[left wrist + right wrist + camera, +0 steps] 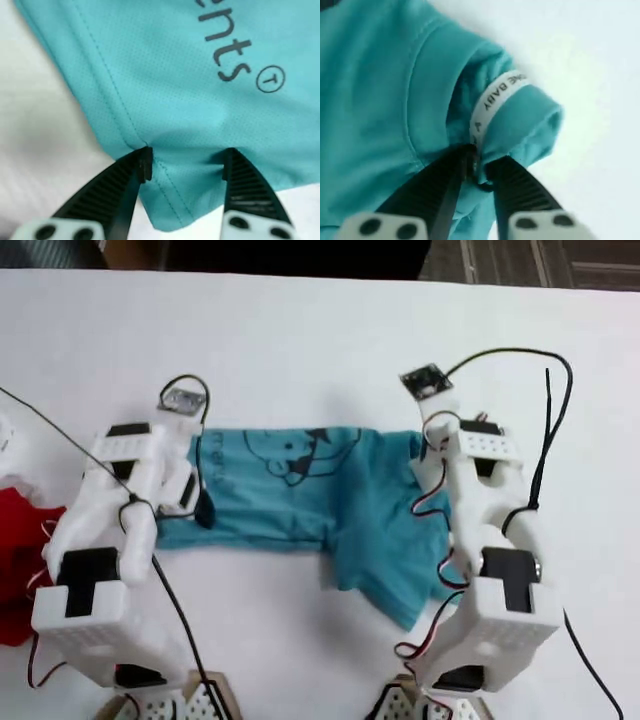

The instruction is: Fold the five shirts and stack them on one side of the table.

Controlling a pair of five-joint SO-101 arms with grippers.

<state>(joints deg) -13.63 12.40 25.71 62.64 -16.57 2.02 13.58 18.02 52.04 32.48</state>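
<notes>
A teal shirt (pixel 300 490) is lying spread across the middle of the white table (pixel 320 330). Its length is running from 9 o'clock to 3 o'clock in the high view, with a dark printed drawing (pixel 295 455) facing up. One sleeve (pixel 385 585) is trailing out toward 5 o'clock.

The left arm is reaching in from 7 o'clock to the shirt's 9 o'clock end. There the left gripper (pixel 187 165) is sitting over a corner of the stitched hem (pixel 107 80). Its jaws are standing wide apart, both black tips are resting on the fabric, and nothing is being pinched between them.

The right arm is coming in from 5 o'clock to the shirt's 3 o'clock end. The right gripper (pixel 481 165) is gripping the teal shirt at the neck opening. Its jaws are drawn narrow on a bunched fold of cloth just beside the white neck label (pixel 492 100), and the collar is puckering around the tips.

A red garment (pixel 20 550) is lying crumpled at the table's 9 o'clock edge, beside the left arm and apart from the teal shirt.
</notes>
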